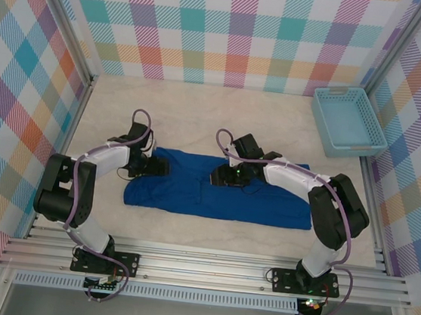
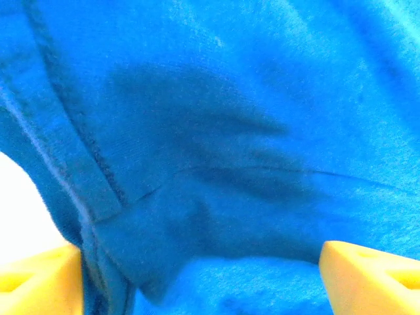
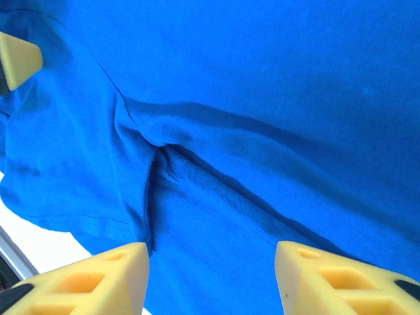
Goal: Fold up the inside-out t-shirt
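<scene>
Light-blue basket stands (far right corner) well apart from the t-shirt.

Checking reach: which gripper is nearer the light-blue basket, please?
Right. The right gripper is over the t-shirt's middle; the left gripper at its end farthest from the basket.
</scene>
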Motion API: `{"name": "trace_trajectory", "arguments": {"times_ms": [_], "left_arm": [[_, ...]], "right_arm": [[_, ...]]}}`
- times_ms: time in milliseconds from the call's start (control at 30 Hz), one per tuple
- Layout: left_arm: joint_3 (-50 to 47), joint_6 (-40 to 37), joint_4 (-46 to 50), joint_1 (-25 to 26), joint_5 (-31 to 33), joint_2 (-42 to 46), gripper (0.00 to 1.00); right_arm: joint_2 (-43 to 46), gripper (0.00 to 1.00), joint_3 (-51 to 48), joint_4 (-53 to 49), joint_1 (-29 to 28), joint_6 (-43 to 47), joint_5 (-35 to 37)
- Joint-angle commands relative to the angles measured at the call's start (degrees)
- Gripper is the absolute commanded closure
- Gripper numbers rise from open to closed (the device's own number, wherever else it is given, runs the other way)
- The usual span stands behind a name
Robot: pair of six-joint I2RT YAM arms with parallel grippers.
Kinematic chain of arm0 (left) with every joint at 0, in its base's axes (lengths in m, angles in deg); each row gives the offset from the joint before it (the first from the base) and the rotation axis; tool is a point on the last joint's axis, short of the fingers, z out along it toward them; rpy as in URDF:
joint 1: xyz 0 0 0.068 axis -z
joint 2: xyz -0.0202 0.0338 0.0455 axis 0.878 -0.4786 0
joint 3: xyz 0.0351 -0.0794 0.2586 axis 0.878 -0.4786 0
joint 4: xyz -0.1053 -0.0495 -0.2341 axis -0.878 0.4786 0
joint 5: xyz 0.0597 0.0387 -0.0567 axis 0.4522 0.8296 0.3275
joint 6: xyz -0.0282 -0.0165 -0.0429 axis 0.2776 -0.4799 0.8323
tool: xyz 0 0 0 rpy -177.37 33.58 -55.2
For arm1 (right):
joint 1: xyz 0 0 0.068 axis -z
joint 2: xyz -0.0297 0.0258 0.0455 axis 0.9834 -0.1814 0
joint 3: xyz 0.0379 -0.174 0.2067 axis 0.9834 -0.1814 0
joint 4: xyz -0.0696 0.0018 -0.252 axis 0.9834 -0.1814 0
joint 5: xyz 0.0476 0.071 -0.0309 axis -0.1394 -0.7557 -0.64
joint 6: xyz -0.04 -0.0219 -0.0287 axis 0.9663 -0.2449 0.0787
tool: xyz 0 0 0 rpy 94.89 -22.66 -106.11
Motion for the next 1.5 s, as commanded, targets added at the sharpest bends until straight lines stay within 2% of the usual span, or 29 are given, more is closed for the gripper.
{"name": "trace_trajectory", "arguments": {"times_ms": [0,267,467,633,700,867,1033,1133,1300,1400,1467], "left_arm": [[1.36,-1.01,0.29,0.44,-1.6,-2.1,0.2],[-0.39,0.96,-1.22,0.7,-1.55,-2.01,0.53],[-1.37,1.78,-2.73,0.88,-4.36,-3.16,0.73],[-0.82,2.62,-2.08,0.88,-1.94,-2.56,0.9],[-0.4,3.16,-1.7,0.88,-0.27,-2.25,1.0],[-0.5,7.22,-1.68,-0.72,2.61,0.58,1.0],[0.63,10.39,3.01,-3.27,8.44,4.7,1.0],[2.95,10.55,8.13,-4.58,14.28,5.5,1.0],[8.61,7.73,17.77,-8.96,28.29,5.86,1.0],[12.85,7.57,21.85,-9.87,29.72,5.25,1.0],[16.67,8.65,25.73,-7.59,28.37,5.4,1.0]], "right_arm": [[-0.16,0.47,-0.75,0.79,0.43,-0.02,-0.96],[-0.35,0.47,-1.14,0.92,0.43,-0.13,-0.77],[-0.59,0.47,-1.31,0.95,0.43,-0.44,-0.87],[-0.49,0.47,-1.3,0.59,0.43,-0.48,-0.61],[-0.22,0.47,-1.18,0.21,0.45,-0.4,-0.39],[1.46,0.47,-0.43,-1.97,0.77,1.03,1.69],[4.61,0.47,-0.35,-4.01,3.14,2.64,2.56],[6.8,0.46,-0.48,-4.63,4.56,3.61,2.4],[11.27,0.46,-2.67,-4.67,7.29,4.65,0.74],[14.08,0.46,-4.21,-5.74,9.73,5.44,0.62],[15.68,0.45,-5.2,-6.72,11.37,5.81,1.39]]}}
